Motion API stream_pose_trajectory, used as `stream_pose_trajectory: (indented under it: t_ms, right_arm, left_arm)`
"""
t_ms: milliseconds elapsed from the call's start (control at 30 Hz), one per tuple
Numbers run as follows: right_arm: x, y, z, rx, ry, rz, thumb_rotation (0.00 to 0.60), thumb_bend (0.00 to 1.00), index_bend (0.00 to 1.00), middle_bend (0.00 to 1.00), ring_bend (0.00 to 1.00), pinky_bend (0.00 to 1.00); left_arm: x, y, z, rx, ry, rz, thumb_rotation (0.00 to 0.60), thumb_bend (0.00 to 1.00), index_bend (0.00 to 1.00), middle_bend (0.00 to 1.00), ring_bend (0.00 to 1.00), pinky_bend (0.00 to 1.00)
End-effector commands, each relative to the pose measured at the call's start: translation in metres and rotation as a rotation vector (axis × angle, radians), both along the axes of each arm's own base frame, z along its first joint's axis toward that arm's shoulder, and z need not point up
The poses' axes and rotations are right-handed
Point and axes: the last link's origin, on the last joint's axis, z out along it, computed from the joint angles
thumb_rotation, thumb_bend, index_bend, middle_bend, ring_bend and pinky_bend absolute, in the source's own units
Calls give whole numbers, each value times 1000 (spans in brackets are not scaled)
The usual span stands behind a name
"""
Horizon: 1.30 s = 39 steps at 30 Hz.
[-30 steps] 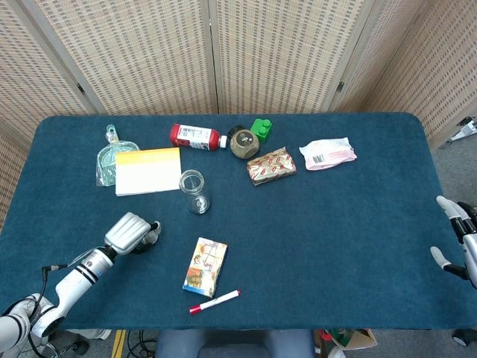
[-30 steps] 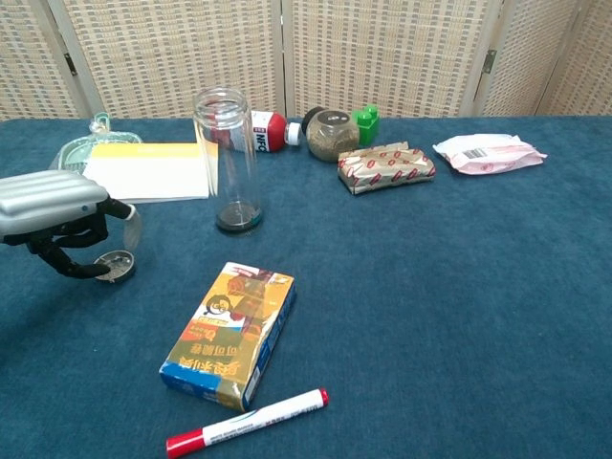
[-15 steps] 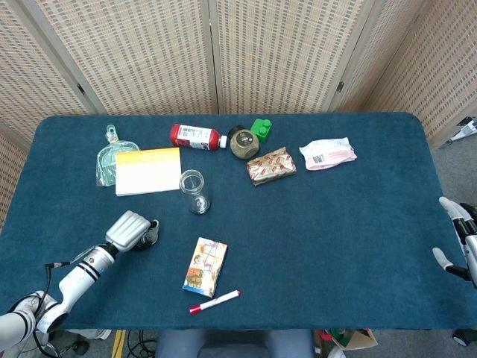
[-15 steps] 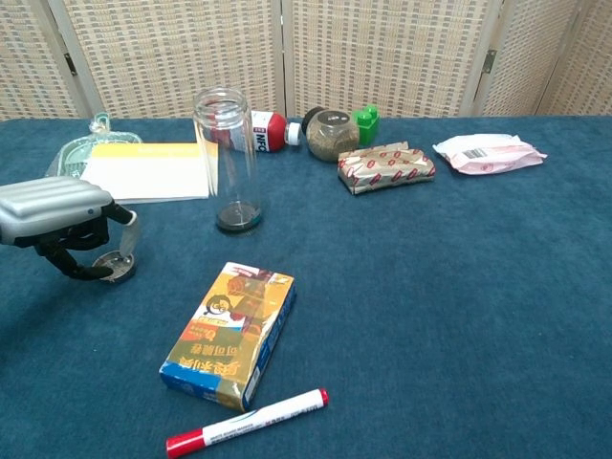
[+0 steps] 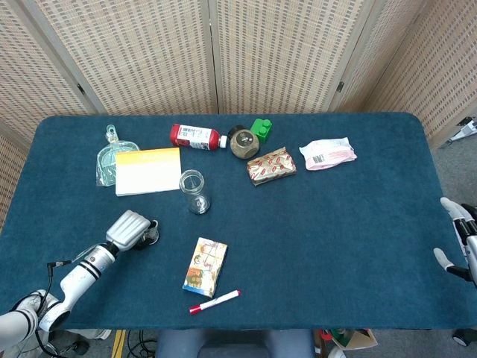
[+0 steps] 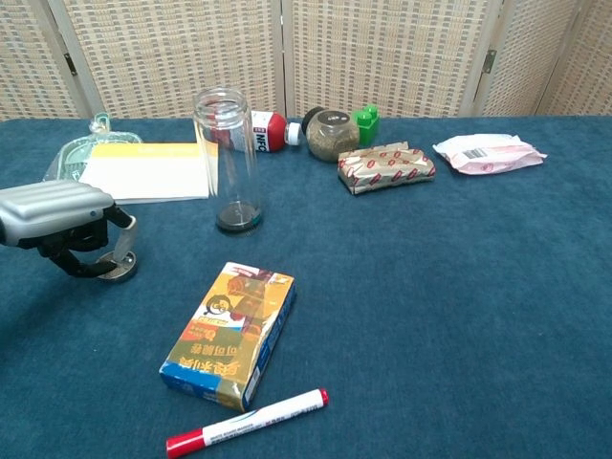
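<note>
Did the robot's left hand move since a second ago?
Yes. The left hand has lowered a little toward the table.

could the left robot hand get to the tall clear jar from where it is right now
Probably yes. The left robot hand sits low over a small round lid on the table, and the open clear jar stands upright just beyond it. Only bare blue cloth lies between them; the yellow notepad is off to the side.

Lid (image 6: pixel 117 267) apparently under left hand (image 6: pixel 57 222), jar (image 6: pixel 232 163) behind.
</note>
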Motion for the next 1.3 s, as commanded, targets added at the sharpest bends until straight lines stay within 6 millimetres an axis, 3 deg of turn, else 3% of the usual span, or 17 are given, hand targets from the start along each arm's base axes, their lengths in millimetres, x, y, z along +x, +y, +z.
stream_pose_trajectory:
  t_ms: [33, 367, 600, 900, 1300]
  right_arm:
    - [0, 0, 0, 0, 0, 0, 600, 287, 20, 130, 78, 235]
    - [-1, 1, 0, -1, -1, -5, 600, 287, 20, 130, 78, 235]
    - [-1, 0, 0, 0, -1, -3, 600, 286, 20, 130, 78, 235]
    - [1, -1, 0, -1, -3, 7, 600, 286, 20, 130, 78, 234]
    - [4, -5, 3, -10, -2, 23, 600, 286, 19, 130, 78, 235]
  left_arm:
    - [0, 0, -1, -2, 1, 2, 600, 426, 576, 950, 927, 1000]
    - [1, 0, -1, 4, -21, 3, 600, 451, 627, 978, 946, 1000]
    - [4, 1, 9, 30, -52, 2, 600, 458, 653, 997, 961, 1000]
    - [27, 4, 47, 100, -100, -36, 600, 458, 650, 998, 962, 1000]
    - [77, 8, 113, 243, -185, -120, 600, 458, 640, 998, 962, 1000]
